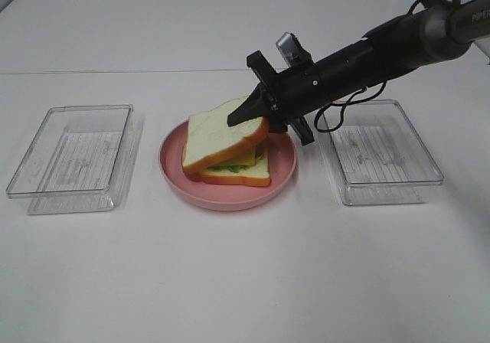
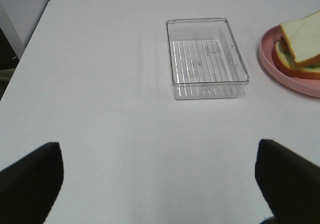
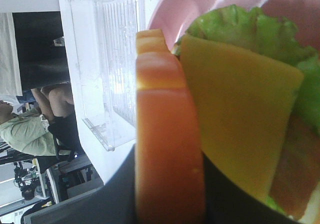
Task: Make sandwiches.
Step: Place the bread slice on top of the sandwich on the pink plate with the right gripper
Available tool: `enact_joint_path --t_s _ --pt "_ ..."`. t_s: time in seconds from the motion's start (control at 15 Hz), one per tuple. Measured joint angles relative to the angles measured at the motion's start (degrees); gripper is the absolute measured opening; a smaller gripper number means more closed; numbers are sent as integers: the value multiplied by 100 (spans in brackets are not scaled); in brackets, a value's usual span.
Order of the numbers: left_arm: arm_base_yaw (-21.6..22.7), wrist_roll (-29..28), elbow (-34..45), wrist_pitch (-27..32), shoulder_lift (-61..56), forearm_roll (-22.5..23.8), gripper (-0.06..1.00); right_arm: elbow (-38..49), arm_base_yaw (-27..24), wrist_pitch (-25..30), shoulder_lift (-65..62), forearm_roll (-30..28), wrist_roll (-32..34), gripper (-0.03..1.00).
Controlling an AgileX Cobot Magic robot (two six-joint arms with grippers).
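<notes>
Sandwich stack [image 1: 230, 155] sits centre frame in the exterior high view, on the round pink plate [image 1: 176, 176]. Bottom bread slice [image 1: 241, 178] lies flat; lettuce [image 1: 230, 168] and yellow cheese [image 1: 243, 158] show between the slices. Top bread slice [image 1: 218, 135] is tilted: its right-hand edge is raised, its left-hand edge dips toward the filling.

Right gripper [image 1: 253, 112] comes in from the upper right and is clamped on that raised edge, fingers closed narrow on the crust. Right wrist view confirms: orange-brown crust [image 3: 167, 149] fills the space between the dark fingers, cheese [image 3: 235, 129] and lettuce [image 3: 250, 29] just beyond it.

Key relation: the slice hangs out leftward and downward from the claw, its long axis roughly in line with the arm. My read: it wants lowering and squaring over the filling before letting go; released tilted, it may slide off.

Left gripper [image 2: 160, 184] is spread wide, holding nothing, over bare table at lower left; left clear tray [image 2: 207, 56] lies between it and the plate. Right arm is much the nearer.

Right clear tray [image 1: 383, 155] sits just beside the plate, mid-right.
</notes>
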Motion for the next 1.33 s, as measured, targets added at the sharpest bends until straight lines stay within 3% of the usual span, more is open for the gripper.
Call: enact_joint_path --t_s 0.33,0.4,0.53,0.67,0.93,1.33 --pt "0 0 0 0 0 0 96 0 0 0 52 0 0 24" --pt "0 0 0 0 0 0 96 0 0 0 52 -17 0 30" --pt "0 0 0 0 0 0 96 0 0 -6 52 -195 0 52" --pt "0 0 0 0 0 0 96 0 0 -17 40 -430 0 64" --pt "0 0 0 0 0 0 96 0 0 -160 -258 -1186 252 67" --pt "0 0 0 0 0 0 96 0 0 -252 -441 -1610 418 67"
